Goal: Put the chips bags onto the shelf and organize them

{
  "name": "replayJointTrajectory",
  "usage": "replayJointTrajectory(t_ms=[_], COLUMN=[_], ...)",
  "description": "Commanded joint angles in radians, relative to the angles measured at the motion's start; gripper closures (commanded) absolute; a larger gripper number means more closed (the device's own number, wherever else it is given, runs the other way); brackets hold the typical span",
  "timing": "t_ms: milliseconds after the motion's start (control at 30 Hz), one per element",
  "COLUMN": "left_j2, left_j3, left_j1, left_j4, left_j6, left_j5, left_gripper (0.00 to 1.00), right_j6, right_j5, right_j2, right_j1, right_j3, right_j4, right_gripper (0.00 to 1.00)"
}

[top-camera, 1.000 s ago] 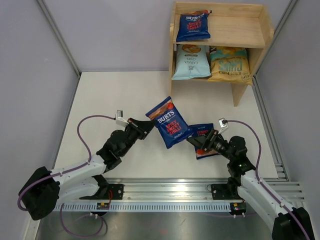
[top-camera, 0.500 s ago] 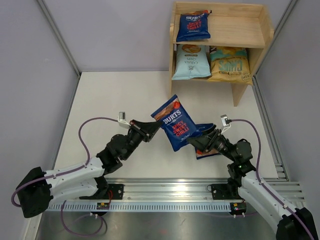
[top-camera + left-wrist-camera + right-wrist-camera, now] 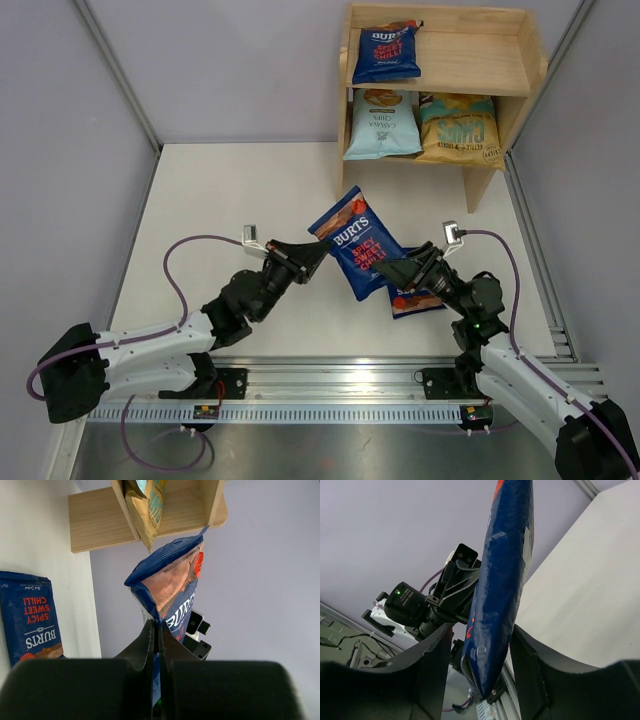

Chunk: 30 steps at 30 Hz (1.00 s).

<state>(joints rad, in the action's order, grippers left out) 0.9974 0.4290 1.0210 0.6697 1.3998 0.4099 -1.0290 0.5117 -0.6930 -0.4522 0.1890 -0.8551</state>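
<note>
My left gripper [image 3: 318,252] [image 3: 156,626] is shut on the edge of a dark blue Burts chips bag [image 3: 356,243] [image 3: 171,580] and holds it above the table. My right gripper [image 3: 386,268] [image 3: 482,628] straddles that bag's [image 3: 503,575] lower end, jaws open with a gap showing on the left finger's [image 3: 436,652] side. A second Burts bag [image 3: 416,297] [image 3: 30,614] lies flat on the table under the right arm. On the wooden shelf [image 3: 475,62] [image 3: 97,522], a third Burts bag [image 3: 386,50] lies on the top tier. A light blue bag [image 3: 381,125] and a yellow-gold bag [image 3: 458,130] [image 3: 145,510] fill the lower tier.
The white table [image 3: 230,200] is walled by grey panels [image 3: 60,150] on the left, back and right. The top tier's right half [image 3: 475,50] is bare wood. A metal rail [image 3: 340,372] runs along the near edge by the arm bases.
The left arm has carried the held bag to the right and up. The right gripper has moved up to the bag and its jaws have narrowed around the lower end.
</note>
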Motion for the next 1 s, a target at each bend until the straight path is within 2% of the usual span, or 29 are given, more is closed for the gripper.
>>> replayJointTrajectory(t_ms=[0, 100, 533, 600, 633, 733, 767, 800, 833, 867, 900, 933, 967], left_j2=[-0.019, -0.025, 0.015, 0.02, 0.018, 0.014, 0.007, -0.008, -0.023, -0.038, -0.055, -0.097, -0.111], left_j3=[0.051, 0.053, 0.082, 0.085, 0.083, 0.082, 0.085, 0.088, 0.093, 0.106, 0.117, 0.135, 0.163], left_j1=[0.007, 0.007, 0.007, 0.007, 0.007, 0.007, 0.005, 0.005, 0.005, 0.005, 0.004, 0.002, 0.001], left_j4=[0.085, 0.088, 0.142, 0.148, 0.146, 0.133, 0.117, 0.096, 0.067, -0.006, -0.063, -0.134, -0.307], left_j6=[-0.018, -0.027, -0.039, -0.042, -0.042, -0.056, -0.068, -0.09, -0.103, -0.12, -0.161, -0.183, -0.202], left_j5=[0.082, 0.095, 0.075, 0.064, 0.063, 0.06, 0.06, 0.064, 0.073, 0.085, 0.121, 0.15, 0.182], left_gripper=[1.0, 1.0, 1.0, 1.0, 1.0, 1.0, 1.0, 0.96, 0.86, 0.73, 0.51, 0.42, 0.33], right_j6=[-0.005, -0.009, -0.017, -0.016, -0.01, 0.007, 0.015, 0.035, 0.049, 0.062, 0.093, 0.107, 0.127], right_j5=[-0.035, -0.026, -0.007, -0.006, -0.012, -0.027, -0.027, -0.033, -0.036, -0.039, -0.048, -0.056, -0.07], right_j2=[0.027, 0.033, 0.021, 0.021, 0.03, 0.056, 0.061, 0.069, 0.082, 0.092, 0.098, 0.11, 0.115], right_j1=[-0.013, -0.016, -0.028, -0.028, -0.029, -0.028, -0.028, -0.028, -0.029, -0.029, -0.028, -0.028, -0.028], right_j3=[0.035, 0.038, 0.047, 0.047, 0.046, 0.053, 0.064, 0.075, 0.087, 0.117, 0.134, 0.154, 0.202], right_j4=[-0.021, 0.008, 0.036, 0.031, 0.031, 0.062, 0.077, 0.097, 0.155, 0.189, 0.223, 0.301, 0.347], right_gripper=[0.43, 0.42, 0.53, 0.59, 0.66, 0.76, 0.83, 0.84, 0.87, 0.9, 0.92, 0.92, 0.94])
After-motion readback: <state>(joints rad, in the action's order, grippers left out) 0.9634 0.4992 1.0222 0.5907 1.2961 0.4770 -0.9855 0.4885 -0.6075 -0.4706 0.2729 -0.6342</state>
